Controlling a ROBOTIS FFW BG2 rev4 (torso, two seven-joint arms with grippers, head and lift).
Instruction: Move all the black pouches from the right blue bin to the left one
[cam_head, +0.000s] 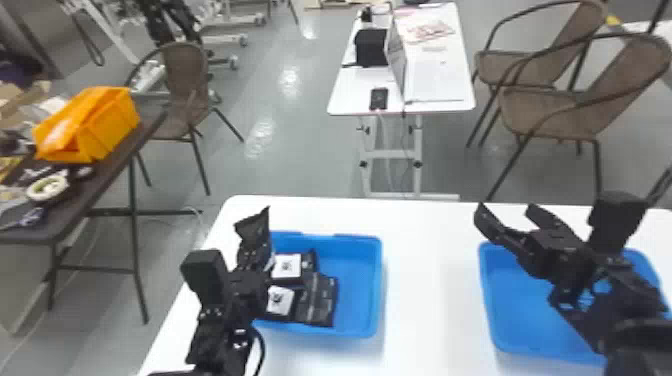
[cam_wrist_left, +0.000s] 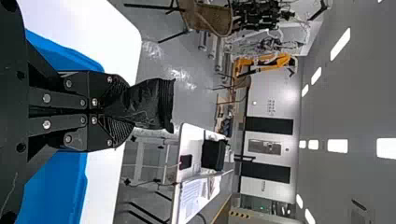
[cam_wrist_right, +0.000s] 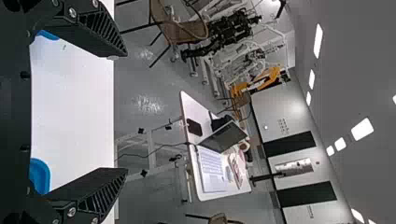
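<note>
Close in, the left gripper (cam_head: 251, 257) is held at the left side of the left blue plastic bin (cam_head: 378, 285), its fingers clamped together on a crumpled black pouch (cam_head: 254, 227). In the left wrist view, the pouch is seen to stick out past the fingertips. Inside that bin, more black pouches (cam_head: 327, 300) are gathered toward the left half, overlapping one another, and two square white labels (cam_head: 286, 266) are shown among them. To the right, the black right gripper (cam_head: 505, 220) is held over the far part of the right blue plastic bin (cam_head: 507, 320), with its fingers spread well apart and nothing gripped. Both bins are set on a smooth white table (cam_head: 430, 300), well apart.

Farther off, at the left, an orange plastic bin (cam_head: 107, 125) is placed on a dark brown table (cam_head: 95, 187). Beyond the white table, a white desk (cam_head: 345, 100) is seen, on which an open laptop (cam_head: 397, 60), a black box (cam_head: 371, 47) and a dark phone (cam_head: 378, 98) are set. It is flanked by brown chairs (cam_head: 550, 112) on metal legs.
</note>
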